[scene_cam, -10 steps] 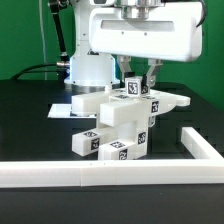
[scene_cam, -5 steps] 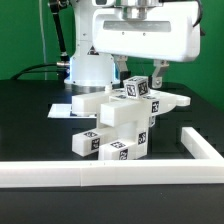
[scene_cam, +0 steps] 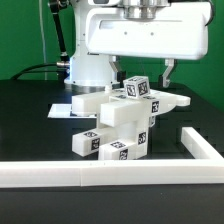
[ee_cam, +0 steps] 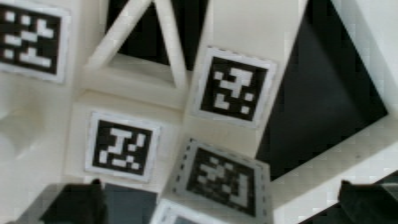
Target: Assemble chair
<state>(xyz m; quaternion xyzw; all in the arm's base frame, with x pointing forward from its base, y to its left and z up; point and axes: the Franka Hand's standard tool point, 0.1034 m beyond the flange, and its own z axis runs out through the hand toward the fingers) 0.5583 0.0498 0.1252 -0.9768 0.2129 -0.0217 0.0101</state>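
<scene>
Exterior view: chair point(scene_cam: 122, 125) stands mid-table point(scene_cam: 30, 120), behind the border rail point(scene_cam: 100, 172). Gripper point(scene_cam: 143, 72) spread wide, straddling the top cube point(scene_cam: 137, 88) and grasping nothing; probably the part is seated. Wrist view: tagged chair faces close beneath, jaws clear.

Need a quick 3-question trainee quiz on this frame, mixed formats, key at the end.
1. True or false: the gripper has its jaws shut on the tagged cube.
2. Pick one. In the exterior view, the white border rail lies: A) in the foreground, in front of the chair assembly; B) on top of the assembly; C) between the jaws.
3. Fill the gap: the tagged cube sits at the ___ of the chair assembly.

Key:
1. False. The jaws stand open, one on each side of the cube and clear of it.
2. A.
3. top.
</scene>
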